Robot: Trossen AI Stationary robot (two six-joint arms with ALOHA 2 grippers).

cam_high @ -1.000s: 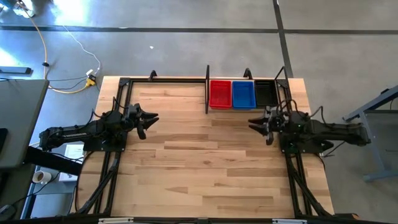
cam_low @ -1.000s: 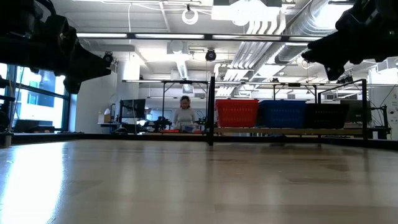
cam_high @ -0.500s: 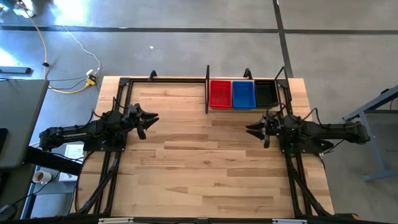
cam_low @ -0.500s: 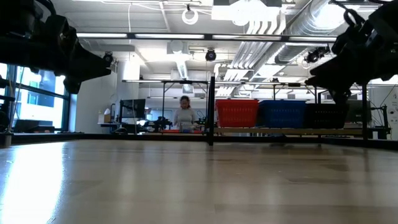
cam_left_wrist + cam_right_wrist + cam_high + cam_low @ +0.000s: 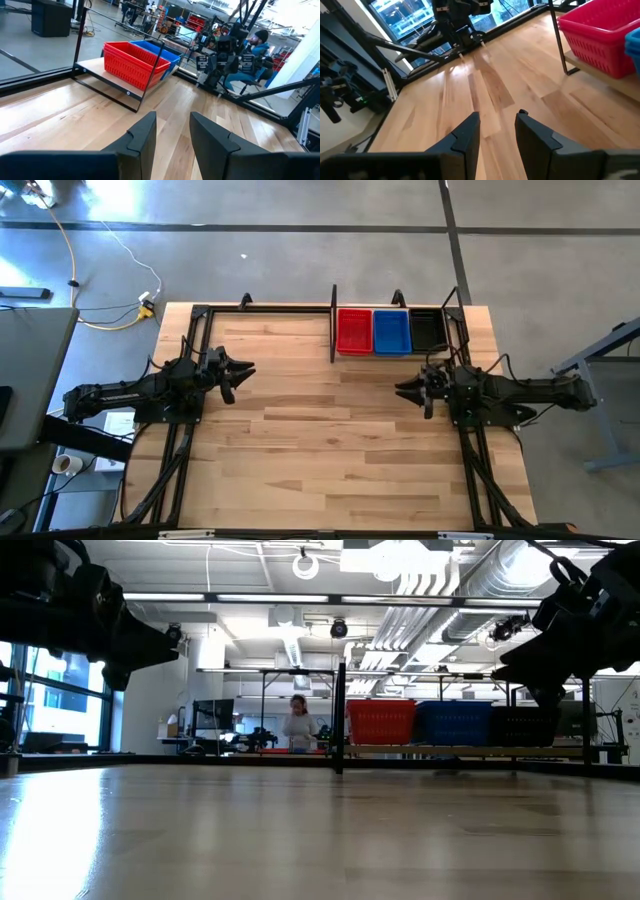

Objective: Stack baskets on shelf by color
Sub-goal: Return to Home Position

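The right pincer [image 5: 410, 394] hovers spread near the shelf [image 5: 333, 330] of baskets [image 5: 391, 332]; the left pincer [image 5: 240, 377], spread too, well apart.

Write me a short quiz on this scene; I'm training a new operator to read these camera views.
1. Multiple choice: which colour stands in the middle of the shelf? A red, B blue, C black.
2. True or false: the right end effector holds a basket.
3. Short answer: which stack stands farthest from the red stack?

Key
1. B: the blue stack.
2. False: it is open and empty, off the shelf, like the left end effector across the table.
3. The black stack.
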